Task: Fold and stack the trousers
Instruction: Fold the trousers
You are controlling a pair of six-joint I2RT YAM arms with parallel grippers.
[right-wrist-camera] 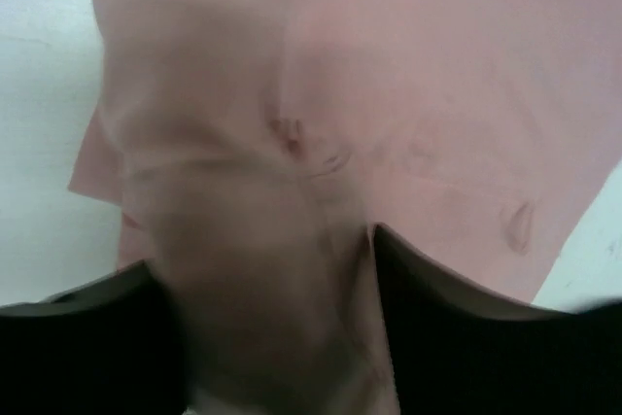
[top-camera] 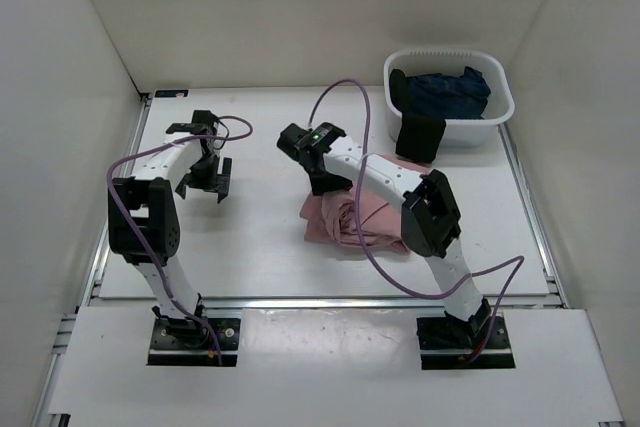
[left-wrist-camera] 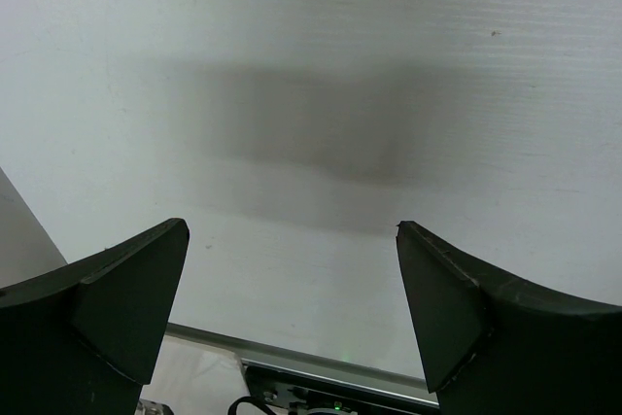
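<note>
Trousers (top-camera: 345, 217) lie bunched on the worktop (top-camera: 260, 247), where we see right jaws parted astride a blurred pink fold, grip unclear, and left jaws spread wide at their nine o'clock.

Left pincer (left-wrist-camera: 292, 224) wide open; right pincer (right-wrist-camera: 262, 250) pointing down, jaws parted.

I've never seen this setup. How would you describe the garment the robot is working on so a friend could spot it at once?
On the white table, look just right of the middle, beneath the right arm and in front of the white tub of dark blue clothes. There lie the trousers, a crumpled bundle: the only pink thing, and loose on the table.
</note>
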